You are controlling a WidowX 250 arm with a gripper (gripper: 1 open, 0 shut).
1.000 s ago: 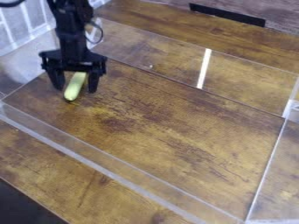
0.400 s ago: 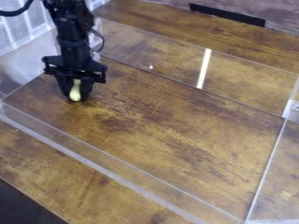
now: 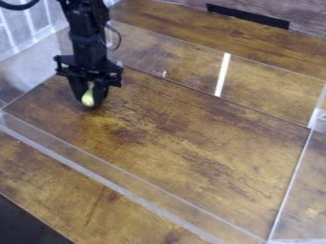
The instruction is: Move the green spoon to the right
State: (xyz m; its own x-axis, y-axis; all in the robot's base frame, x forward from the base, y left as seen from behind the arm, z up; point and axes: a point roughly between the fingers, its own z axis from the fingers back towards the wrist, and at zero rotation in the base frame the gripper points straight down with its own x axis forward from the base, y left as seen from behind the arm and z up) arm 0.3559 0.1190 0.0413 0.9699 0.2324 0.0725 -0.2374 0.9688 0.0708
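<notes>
The green spoon [image 3: 87, 96] shows as a small yellow-green rounded piece between the black fingers of my gripper [image 3: 88, 93] at the left of the wooden surface. My gripper points straight down and is shut on it. Only the spoon's lower part shows between the fingers; the rest is hidden by them. Whether it still touches the wood I cannot tell.
A low clear acrylic wall [image 3: 140, 198] frames the wooden work area [image 3: 192, 143], with a bright glare strip [image 3: 223, 74] at the back. A dark slot [image 3: 249, 14] sits at the far edge. A white grid object [image 3: 23, 33] stands at the far left.
My gripper closed from wide open onto the green spoon. It has shifted slightly right, and the spoon now appears shorter and more upright between the fingers.
</notes>
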